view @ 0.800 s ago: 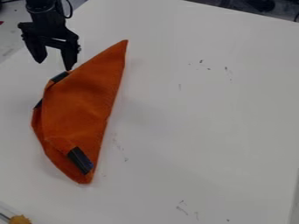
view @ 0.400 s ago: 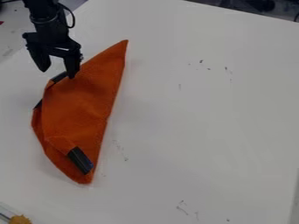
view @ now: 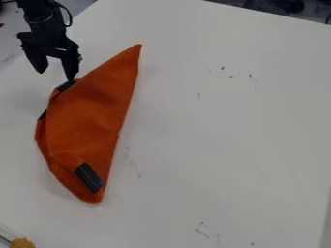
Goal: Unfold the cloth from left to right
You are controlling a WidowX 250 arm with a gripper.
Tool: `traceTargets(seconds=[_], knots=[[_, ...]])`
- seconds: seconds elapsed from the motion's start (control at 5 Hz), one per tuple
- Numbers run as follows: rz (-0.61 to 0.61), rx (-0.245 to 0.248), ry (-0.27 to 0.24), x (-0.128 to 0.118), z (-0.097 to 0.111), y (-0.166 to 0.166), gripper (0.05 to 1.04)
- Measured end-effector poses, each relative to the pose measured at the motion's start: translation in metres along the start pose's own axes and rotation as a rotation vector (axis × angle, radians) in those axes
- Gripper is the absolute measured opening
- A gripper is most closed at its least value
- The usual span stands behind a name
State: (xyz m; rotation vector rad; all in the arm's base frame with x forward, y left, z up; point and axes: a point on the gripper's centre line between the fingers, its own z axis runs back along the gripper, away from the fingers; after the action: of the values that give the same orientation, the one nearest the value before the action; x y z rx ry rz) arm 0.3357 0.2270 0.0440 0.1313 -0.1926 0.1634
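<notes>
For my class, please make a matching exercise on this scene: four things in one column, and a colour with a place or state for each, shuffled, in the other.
1. Cloth
2. Pincer
3. Tabletop
4. Small thing

A. White, marked with faint dark specks
B. Yellowish, at the view's lower left corner
C. Orange and folded
D. Black and open

Pairs: 1-C, 2-D, 3-A, 4-B

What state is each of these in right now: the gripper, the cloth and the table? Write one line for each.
Gripper: open and empty, at the cloth's upper left edge; whether a fingertip touches the cloth cannot be told.
Cloth: folded, lying on the table, with dark patches showing at its left edge and near its lower end.
Table: marked with small dark specks and smudges.
</notes>
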Motion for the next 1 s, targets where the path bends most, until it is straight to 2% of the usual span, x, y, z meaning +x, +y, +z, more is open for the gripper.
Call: traceTargets(seconds=[0.6,1.0], knots=[[-0.003,-0.034,0.042,-0.004,-0.011,0.001,1.001],[-0.007,-0.074,0.088,-0.009,-0.029,-0.005,1.001]])
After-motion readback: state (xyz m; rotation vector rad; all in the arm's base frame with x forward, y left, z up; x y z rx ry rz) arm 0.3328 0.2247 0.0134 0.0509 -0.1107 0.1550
